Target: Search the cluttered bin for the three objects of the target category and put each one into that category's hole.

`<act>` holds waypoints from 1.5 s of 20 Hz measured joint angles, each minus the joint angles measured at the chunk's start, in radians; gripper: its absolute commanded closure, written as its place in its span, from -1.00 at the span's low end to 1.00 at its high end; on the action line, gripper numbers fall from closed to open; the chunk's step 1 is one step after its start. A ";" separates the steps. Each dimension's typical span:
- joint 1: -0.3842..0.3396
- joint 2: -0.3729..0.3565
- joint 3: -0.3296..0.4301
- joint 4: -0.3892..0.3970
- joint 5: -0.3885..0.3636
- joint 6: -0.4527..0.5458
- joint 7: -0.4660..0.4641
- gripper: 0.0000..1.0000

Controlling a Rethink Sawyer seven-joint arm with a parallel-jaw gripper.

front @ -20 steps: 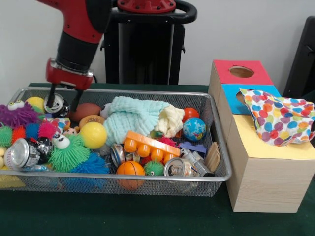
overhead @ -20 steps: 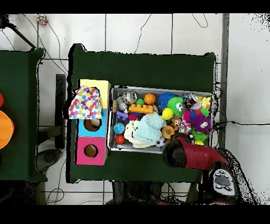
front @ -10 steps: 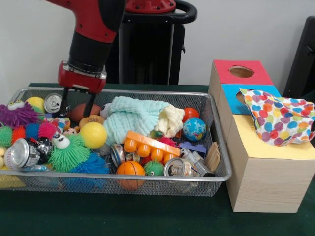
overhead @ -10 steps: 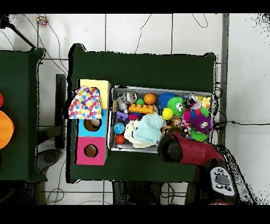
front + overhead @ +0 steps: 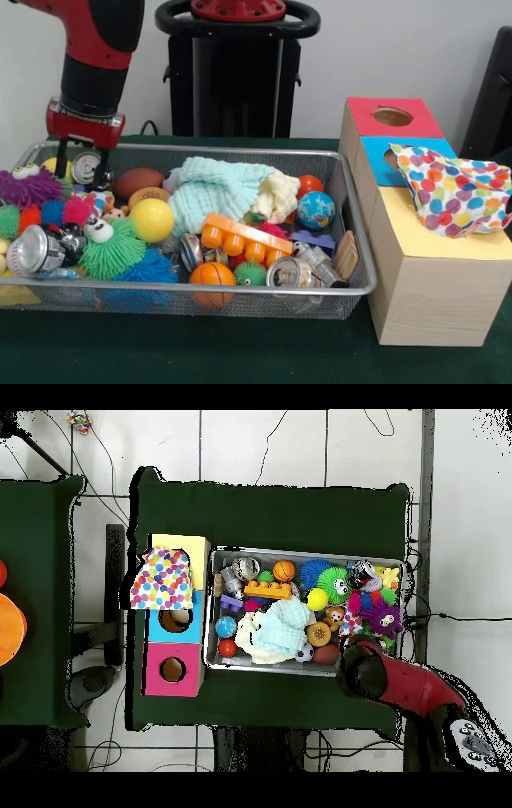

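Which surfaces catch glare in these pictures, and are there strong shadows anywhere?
Front view: the metal can at the bin's near edge and the yellow ball show bright highlights; lighting is soft, with only faint shadow under the wire bin. Overhead view: flat, even light, with no distinct shadows on the green cloth.

Plain pale wall (image 5: 400, 48), white tiled floor (image 5: 260, 444) with trailing cables, dark green tablecloth (image 5: 270, 504), second green table (image 5: 40, 584)

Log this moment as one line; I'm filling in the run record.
gripper: open, astride silver can | place: far corner of wire bin | lifted: no | sorting box: polka-dot cloth draped on top
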 measured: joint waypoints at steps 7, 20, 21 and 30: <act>0.159 0.071 -0.125 -0.012 0.007 -0.041 0.000 -1.00; 0.183 0.169 -0.142 -0.031 0.015 -0.121 0.000 -1.00; 0.149 0.181 -0.131 -0.045 0.016 -0.125 0.000 -1.00; 0.074 0.188 -0.077 -0.055 0.015 -0.130 0.000 -1.00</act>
